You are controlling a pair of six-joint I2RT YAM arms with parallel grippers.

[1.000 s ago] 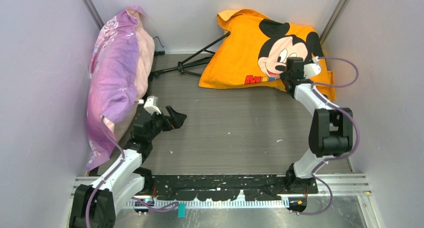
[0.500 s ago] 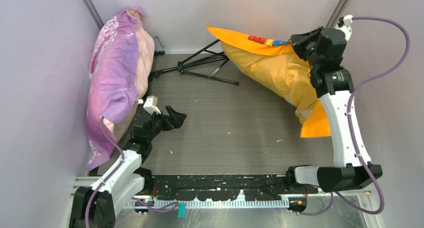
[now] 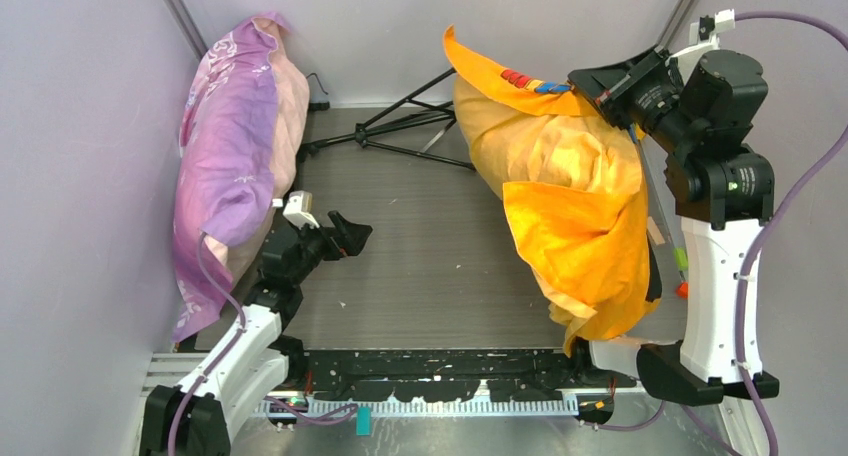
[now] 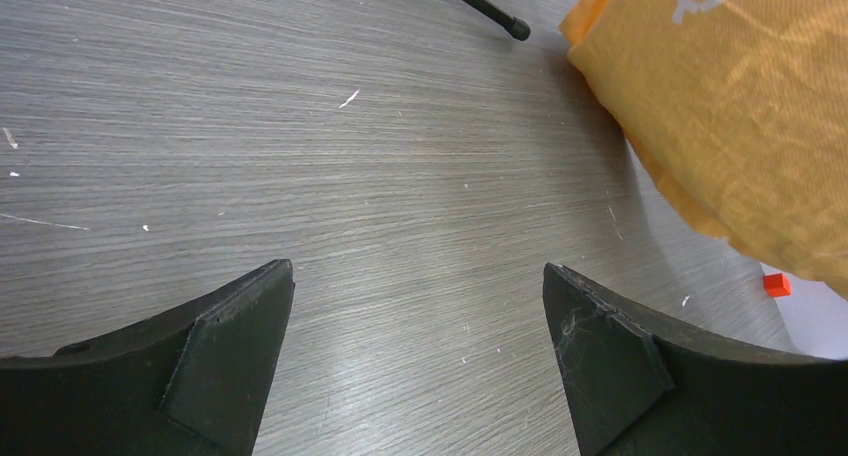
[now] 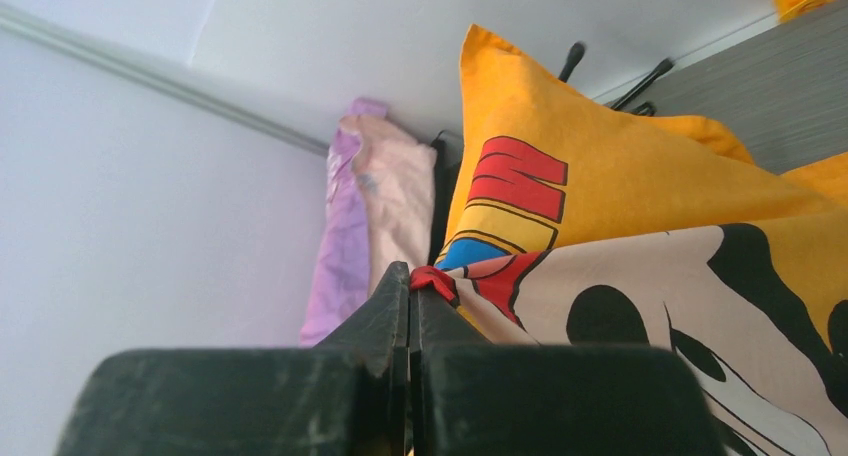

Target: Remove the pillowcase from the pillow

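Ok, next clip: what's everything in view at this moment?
Bright orange fabric pillowcase with Mickey Mouse print: one, orange, lifted at the right, hanging from the right gripper.
Pink-purple floral pillow: one, pink and purple, leaning on the left wall.
Black tripod: one, black, lying at the back.
Small red cube: one, red, on the table beside the hanging pillowcase.
Grey wood-grain table: one, grey, beneath everything.
Left gripper: one, black, open, low over the table.
Right gripper: one, black, shut on the pillowcase, raised at back right.
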